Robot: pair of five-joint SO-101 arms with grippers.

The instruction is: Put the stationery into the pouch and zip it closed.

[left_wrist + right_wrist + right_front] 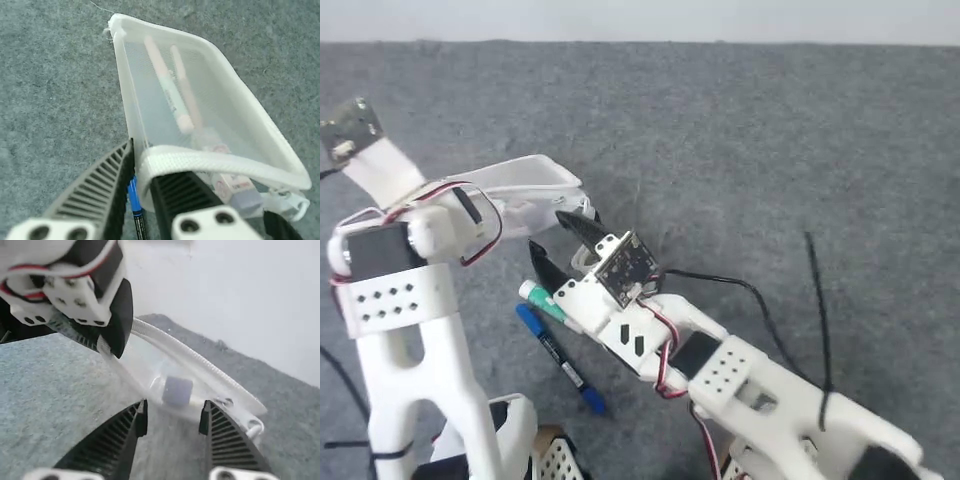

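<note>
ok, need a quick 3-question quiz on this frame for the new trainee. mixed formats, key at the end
1. True or false: the left gripper is shut on the rim of the pouch.
2. Which item lies on the table, outside the pouch? A) blue pen B) scissors C) ruler
3. Fill in: the right gripper, close in front of the pouch, is ____ (open or shut).
Key: 1 true; 2 A; 3 open.
</note>
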